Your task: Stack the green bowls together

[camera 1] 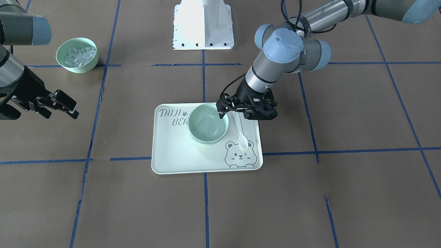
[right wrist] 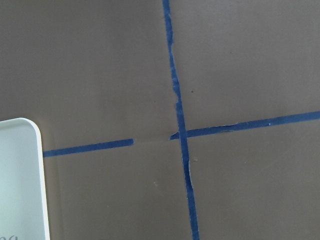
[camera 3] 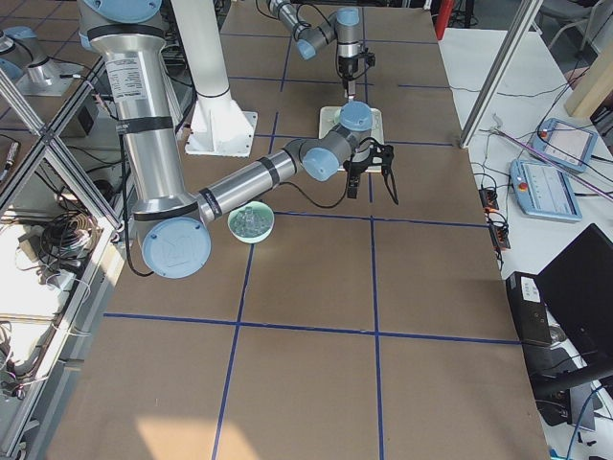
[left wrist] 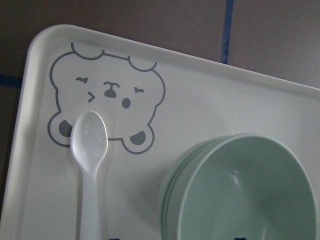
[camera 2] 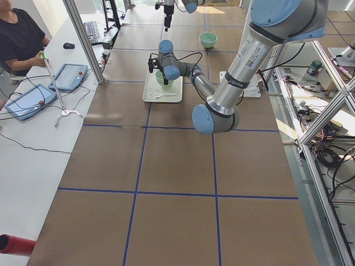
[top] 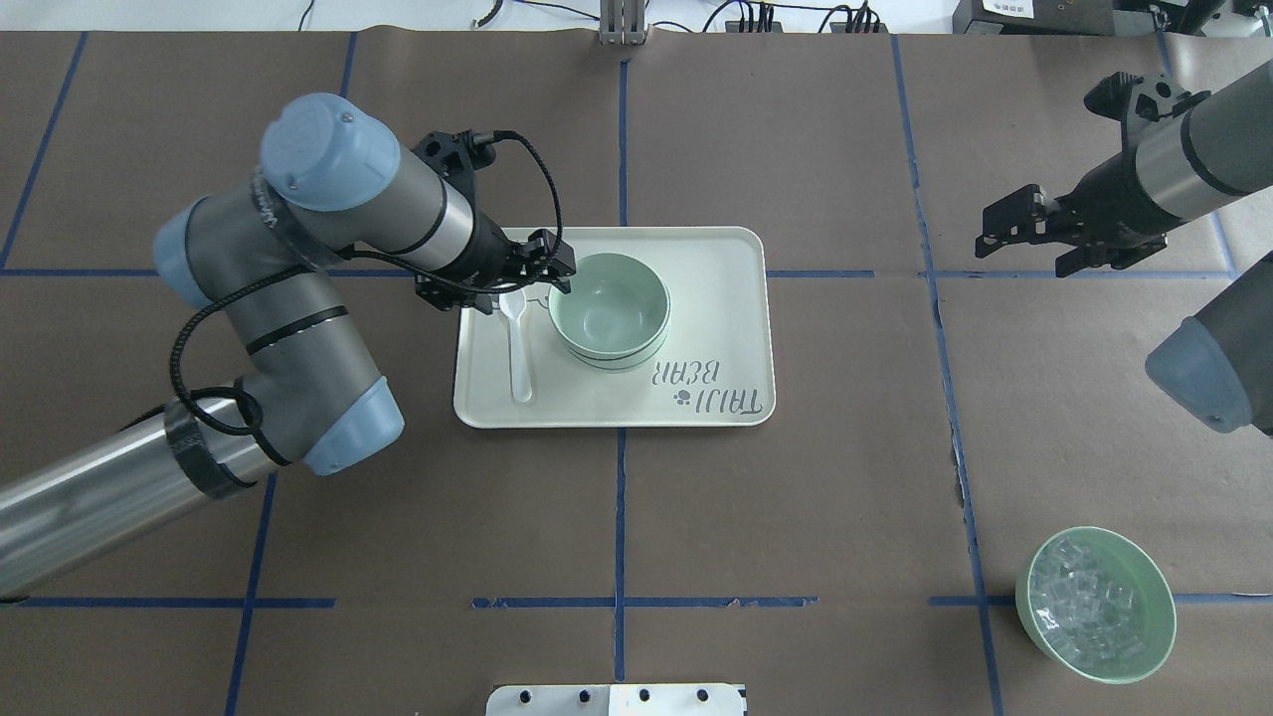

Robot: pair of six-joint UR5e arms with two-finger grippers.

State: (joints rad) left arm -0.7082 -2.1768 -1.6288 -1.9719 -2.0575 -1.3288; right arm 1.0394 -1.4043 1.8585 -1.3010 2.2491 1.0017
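The green bowls [camera 1: 206, 122] sit nested in one stack on the pale bear-print tray [camera 1: 179, 155]. The stack also shows in the overhead view [top: 609, 308] and the left wrist view [left wrist: 250, 195]. My left gripper [camera 1: 229, 110] [top: 532, 283] is open and well above the tray, over the stack's rim on the spoon side, and holds nothing. My right gripper [camera 1: 65, 105] [top: 1004, 234] is open and empty, well off to the side of the tray above the table.
A white plastic spoon [camera 1: 240, 132] [left wrist: 89, 145] lies on the tray beside the stack, over the bear print. A green bowl with clear cubes [camera 1: 77, 55] [top: 1094, 604] stands apart near the robot's right side. The white robot base [camera 1: 203, 26] is behind the tray.
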